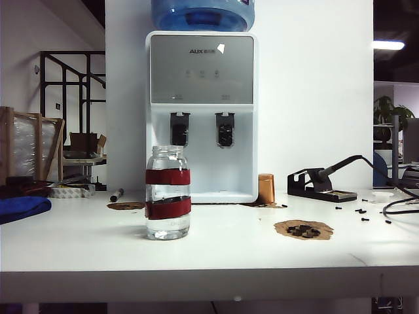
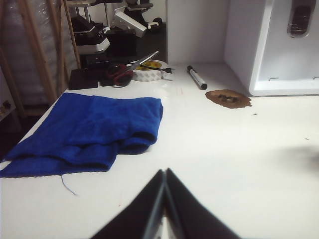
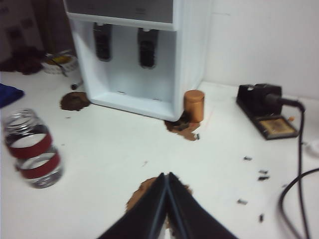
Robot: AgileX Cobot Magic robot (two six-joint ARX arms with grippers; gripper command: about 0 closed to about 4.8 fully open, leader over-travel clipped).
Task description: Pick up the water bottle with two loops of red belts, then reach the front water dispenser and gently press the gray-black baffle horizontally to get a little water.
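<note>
Water bottle (image 1: 168, 192): clear glass, wide neck, two red bands, standing upright near the table's (image 1: 222, 252) front edge, before the water dispenser (image 1: 201, 118). Dispenser panel reads "AUX"; two gray-black baffles (image 1: 179, 129) hang below it. Left gripper (image 2: 164, 174): fingers together, empty, beside a blue cloth (image 2: 89, 132). Right gripper (image 3: 166, 177): fingers together, empty, above a brown patch (image 3: 144, 191), apart from the bottle.

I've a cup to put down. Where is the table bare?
Bare: the front strip between the water bottle and the brown stain, and between the blue cloth and the water dispenser. Crowded: the right, with soldering stand, cable and screws.
</note>
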